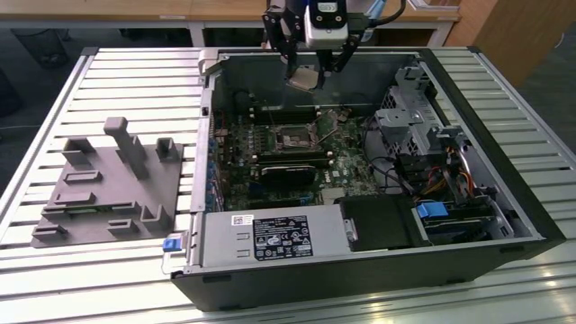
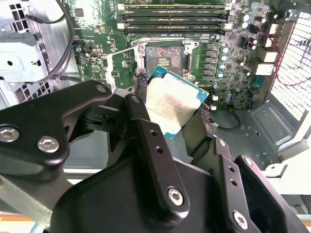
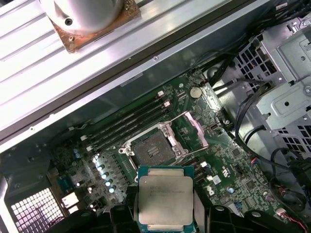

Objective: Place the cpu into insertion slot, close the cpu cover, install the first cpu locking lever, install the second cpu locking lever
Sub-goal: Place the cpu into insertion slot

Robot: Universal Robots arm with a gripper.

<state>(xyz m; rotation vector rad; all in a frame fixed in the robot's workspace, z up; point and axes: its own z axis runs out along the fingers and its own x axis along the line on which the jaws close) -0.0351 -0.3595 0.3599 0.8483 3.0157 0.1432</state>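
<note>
At the exterior view's left, a grey moulded block (image 1: 108, 182) sits on the slatted metal counter (image 1: 108, 67). Right of it, above the open case (image 1: 360, 277), the pincer (image 1: 311, 75) clamps the flat square cpu (image 1: 304, 81) by its edges. The cpu is clear of the dark-centred slot (image 1: 293, 140), whose silvery cover (image 3: 196, 127) stands raised.
</note>
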